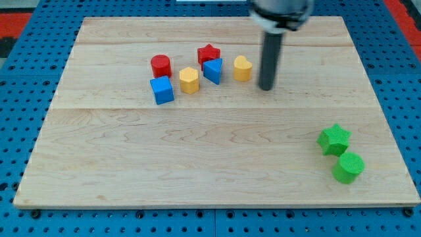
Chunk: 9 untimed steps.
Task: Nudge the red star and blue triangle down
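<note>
The red star [208, 53] lies in the upper middle of the wooden board [197, 158]. The blue triangle [213, 70] sits just below it, touching or almost touching. My tip [266, 87] stands on the board to the view's right of both, a little lower than the triangle, with the yellow heart [242, 68] between the tip and the triangle. The tip touches no block.
A red cylinder [160, 66], a blue cube [162, 90] and a yellow hexagon [189, 80] lie to the left of the triangle. A green star [334, 139] and a green cylinder [348, 167] lie at the lower right near the board's edge.
</note>
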Available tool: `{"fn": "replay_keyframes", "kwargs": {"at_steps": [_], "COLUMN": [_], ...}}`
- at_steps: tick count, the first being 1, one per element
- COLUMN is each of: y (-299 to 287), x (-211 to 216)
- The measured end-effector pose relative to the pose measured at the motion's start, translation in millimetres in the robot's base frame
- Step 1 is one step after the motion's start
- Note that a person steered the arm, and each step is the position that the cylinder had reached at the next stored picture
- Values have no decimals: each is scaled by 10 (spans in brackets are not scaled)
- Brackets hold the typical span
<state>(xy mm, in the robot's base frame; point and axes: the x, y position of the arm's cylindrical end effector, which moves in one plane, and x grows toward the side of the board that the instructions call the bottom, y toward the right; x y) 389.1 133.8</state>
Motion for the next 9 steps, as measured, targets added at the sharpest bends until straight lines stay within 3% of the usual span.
{"fn": "replay_keyframes", "kwargs": {"at_steps": [1,2,7,8,9], "y": [48,-324,-782,-568,-28], "x": [-557,-725,223,213,-187]}}
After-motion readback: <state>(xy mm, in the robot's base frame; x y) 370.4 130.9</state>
